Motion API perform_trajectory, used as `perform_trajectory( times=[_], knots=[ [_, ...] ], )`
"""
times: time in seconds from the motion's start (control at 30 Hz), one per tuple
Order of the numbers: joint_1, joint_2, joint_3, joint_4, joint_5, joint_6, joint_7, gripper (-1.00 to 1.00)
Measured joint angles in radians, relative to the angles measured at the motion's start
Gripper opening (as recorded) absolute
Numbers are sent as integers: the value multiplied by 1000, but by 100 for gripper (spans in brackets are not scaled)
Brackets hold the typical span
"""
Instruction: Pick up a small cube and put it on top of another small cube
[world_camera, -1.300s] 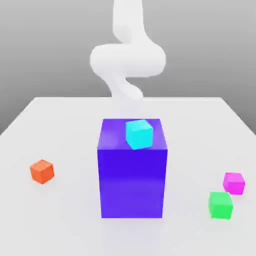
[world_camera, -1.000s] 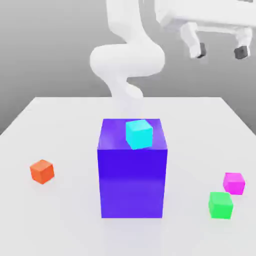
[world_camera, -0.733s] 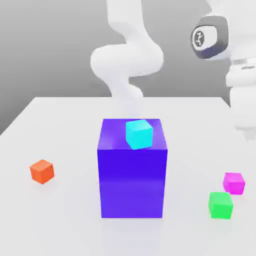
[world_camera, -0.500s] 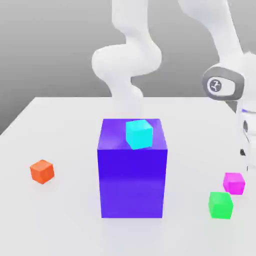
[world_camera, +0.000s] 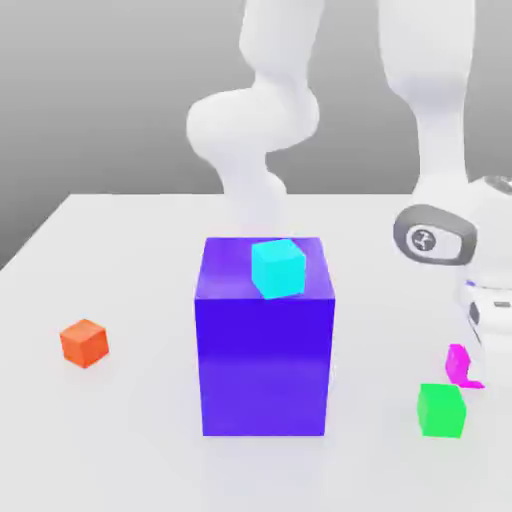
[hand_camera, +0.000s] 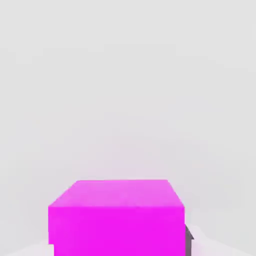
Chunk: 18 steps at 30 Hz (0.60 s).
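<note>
The small magenta cube (world_camera: 460, 365) rests on the white table (world_camera: 120, 250) at the exterior view's right, half hidden behind my hand. My gripper (world_camera: 480, 350) has come straight down onto it and sits around it at table level. In the hand view the magenta cube (hand_camera: 117, 220) looms large and very close. A small green cube (world_camera: 441, 410) lies just in front of the magenta one. A small orange cube (world_camera: 84, 343) lies far off at the exterior view's left. A small cyan cube (world_camera: 277, 267) sits on top of the big blue block (world_camera: 265, 350).
The big blue block stands mid-table, taller than the small cubes. My white arm rises behind it and arcs over to the right. The green cube is about one cube-width from my hand.
My arm swung in from above and came down at the right side. The hand has dropped from well above the table to the magenta cube. No cube has moved.
</note>
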Motion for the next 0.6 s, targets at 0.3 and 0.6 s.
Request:
perform_trajectory(
  times=[0.3,0.6],
  knots=[
    [-182,-180,-50,30,176,-202,-55,-100],
    [-169,-58,-72,40,132,-92,-19,100]
  ],
)
